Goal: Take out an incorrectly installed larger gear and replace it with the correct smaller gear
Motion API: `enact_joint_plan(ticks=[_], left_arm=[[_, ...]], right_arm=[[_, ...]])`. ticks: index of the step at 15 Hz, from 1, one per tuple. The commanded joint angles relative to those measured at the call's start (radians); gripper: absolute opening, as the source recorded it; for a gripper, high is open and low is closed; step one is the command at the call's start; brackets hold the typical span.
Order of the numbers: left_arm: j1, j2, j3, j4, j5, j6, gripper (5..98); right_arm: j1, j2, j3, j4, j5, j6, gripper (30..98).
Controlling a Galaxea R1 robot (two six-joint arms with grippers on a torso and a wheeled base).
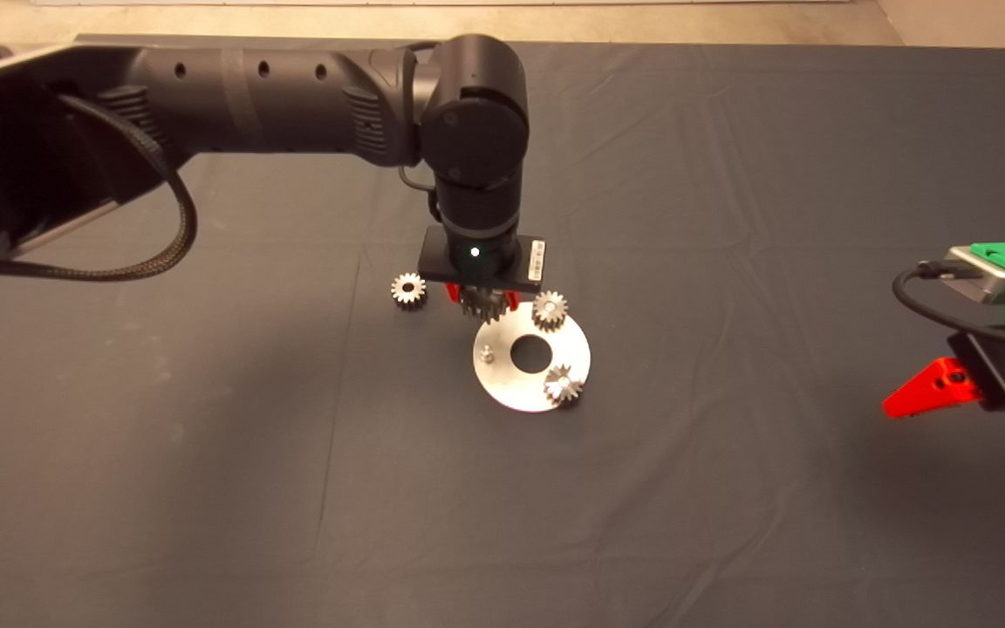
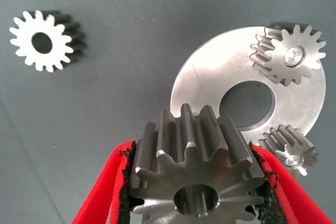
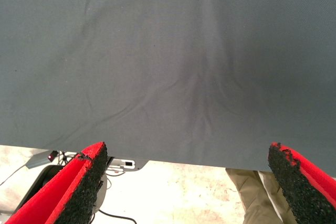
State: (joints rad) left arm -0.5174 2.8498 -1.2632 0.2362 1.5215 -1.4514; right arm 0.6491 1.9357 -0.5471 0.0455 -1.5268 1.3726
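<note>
My left gripper (image 1: 481, 301) is shut on the larger gear (image 2: 197, 182) with short blunt teeth and a round bore. It holds that gear just over the back-left rim of the round metal plate (image 1: 511, 384). Two smaller gears (image 1: 549, 310) (image 1: 562, 384) sit on pegs on the plate. A bare peg (image 1: 486, 353) stands at the plate's left side, in front of the held gear. A smaller gear (image 1: 408, 289), star-toothed with a dark hole, lies flat on the mat to the left of the plate. My right gripper (image 1: 904, 403) waits open at the right edge.
The plate has a big round hole (image 1: 530, 351) in its middle. The left arm (image 1: 293, 96) reaches in across the back left of the mat. In the right wrist view a person's leg (image 3: 252, 192) and cables on the floor show beyond the mat's edge.
</note>
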Motion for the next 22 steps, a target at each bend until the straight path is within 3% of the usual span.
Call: enact_joint_plan(ticks=[1, 4, 10, 16, 22], left_arm=[[-0.050, -0.017, 0.004, -0.021, 0.115, 0.023, 44.1], [-0.050, -0.032, 0.009, -0.021, 0.115, 0.023, 44.1], [-0.049, -0.130, 0.049, -0.018, 0.115, 0.020, 43.8], [-0.043, -0.316, 0.167, -0.015, 0.115, 0.020, 44.0], [0.056, -0.399, 0.237, 0.000, 0.114, 0.011, 44.0]], right_arm=[[0.021, -0.007, 0.001, 0.034, 0.000, -0.003, 81.3], [0.021, -0.008, 0.001, 0.036, 0.000, -0.003, 81.3], [0.021, -0.008, 0.001, 0.034, 0.000, -0.003, 81.3], [0.021, -0.007, 0.001, 0.034, 0.000, -0.003, 81.3], [0.021, -0.007, 0.004, 0.036, 0.000, -0.003, 81.3]])
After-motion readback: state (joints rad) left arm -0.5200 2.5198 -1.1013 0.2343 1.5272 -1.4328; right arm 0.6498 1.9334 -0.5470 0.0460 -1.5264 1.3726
